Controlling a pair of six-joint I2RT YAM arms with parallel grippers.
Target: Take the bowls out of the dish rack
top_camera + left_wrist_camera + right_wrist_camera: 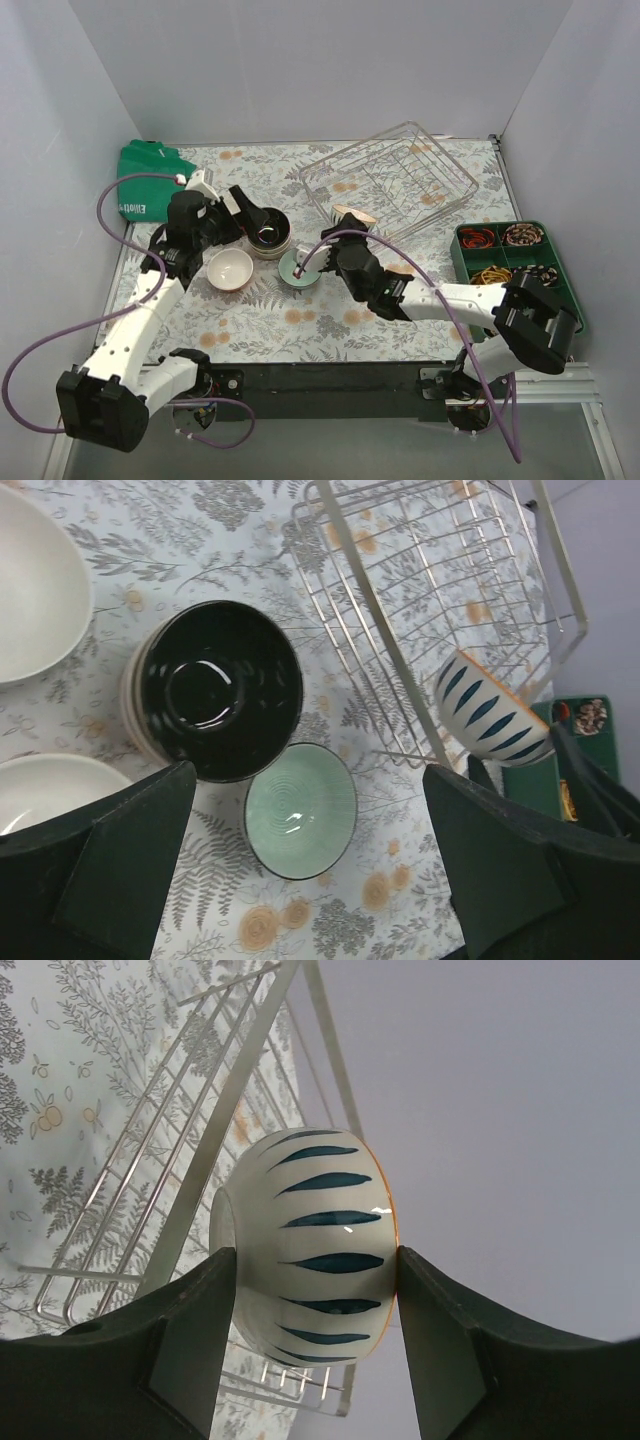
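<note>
The right gripper (315,1260) clamps a rounded white ceramic bowl (320,1210) with dark blue leaf strokes and an orange rim, tipped sideways at the near edge of the thin silvery wire dish rack (190,1160). The left gripper (310,775) gapes wide above a glossy black-lined bowl (215,690) and a ribbed mint-green bowl (300,810)

Left wrist view: one white bowl (30,580) is cut off by the left edge; a second white bowl (50,780) is likewise cut and partly covered by a finger (120,880) of the left pincer (308,772). The dish rack (362,588) runs past the top edge. The green tray (585,700) shows only a sliver, contents too small to identify. Right wrist view: the fingers (190,1340) of the right pincer (315,1255) cover both flanks of the striped bowl (320,1210); its interior is hidden.
</note>
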